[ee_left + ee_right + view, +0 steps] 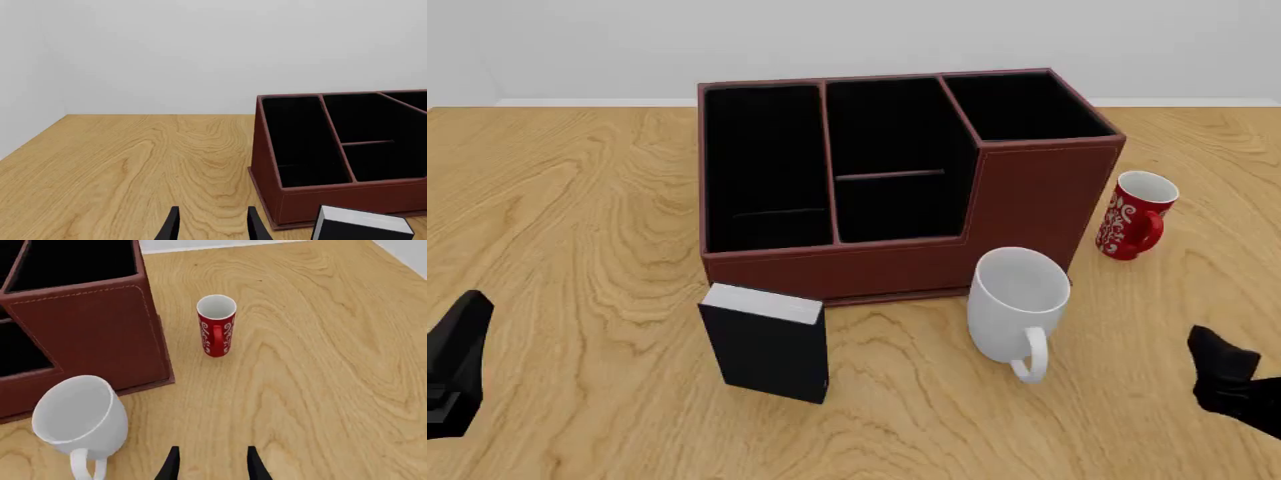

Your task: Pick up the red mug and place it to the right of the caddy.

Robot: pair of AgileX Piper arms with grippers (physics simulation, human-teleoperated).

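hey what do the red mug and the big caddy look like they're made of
The red mug looks like glazed ceramic: smooth red wall with white swirls, plain white inside. The caddy looks like leather or faux leather over a stiff box: matte red-brown panels with light edge stitching and black-lined compartments.

We count two mugs: one red mug (1133,215) far ahead of the right gripper (210,462) and one white mug (1020,306) nearer it. We also count one caddy (881,255) with four compartments, and one black box (767,343) ahead of the left gripper (210,223).

no readable text, labels, brands, numbers, signs anywhere
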